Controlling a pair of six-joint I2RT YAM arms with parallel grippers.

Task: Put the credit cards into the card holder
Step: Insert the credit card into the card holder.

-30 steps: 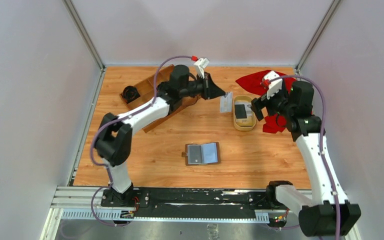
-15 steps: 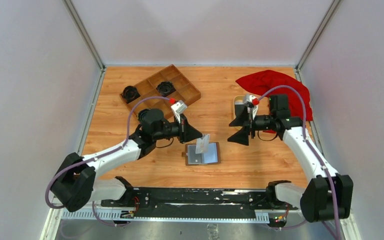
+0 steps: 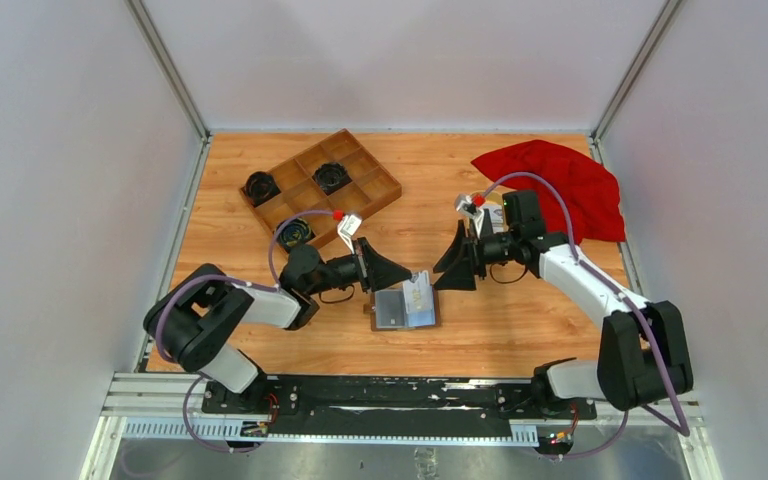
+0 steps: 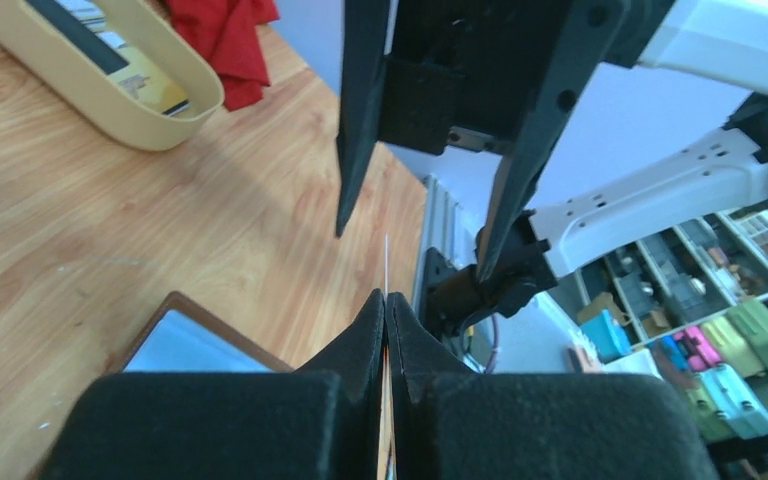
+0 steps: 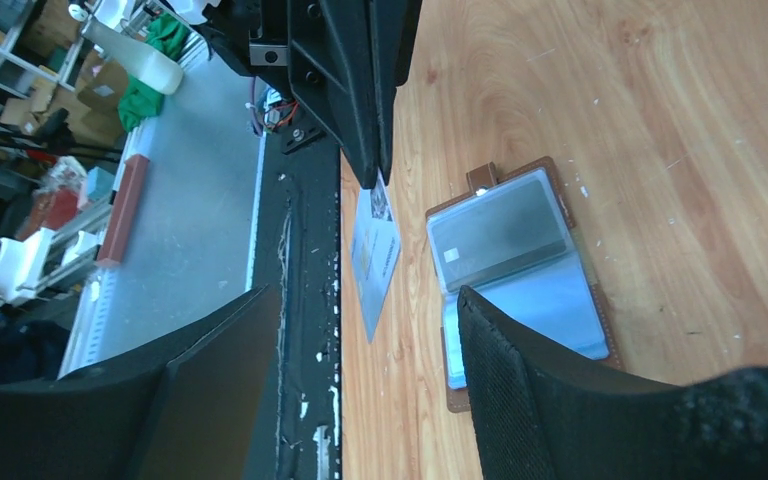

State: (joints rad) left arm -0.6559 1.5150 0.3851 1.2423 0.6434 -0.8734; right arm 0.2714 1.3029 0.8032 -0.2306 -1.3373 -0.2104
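Presently held: one whitish card (image 5: 375,250), pinched at its top edge by the left gripper (image 4: 386,305), jaws tight together on it. It hangs edge-down and tilted, over or just beside the holder (image 5: 515,270); they do not touch.

Item, the holder: lies open and flat on the table (image 3: 520,330), shiny pockets up, with what looks like a grey card already in the pocket nearer the snap tab.

Item, the right gripper (image 4: 412,255): jaws apart, nothing between them, facing the card from the far side, close but not touching.

Item, the dish (image 4: 175,120): well apart from the holder, flat cards showing inside.

Step in hand, as judged: passing the card to the right gripper.

Handling notes:
- Square the card's lower edge to the pocket mouth.
- Lay it nearly flat before pushing.
- Use the other gripper to pin the holder or steady the free edge, since a loose holder would likely slide.
- Let go only once the card is well seated.
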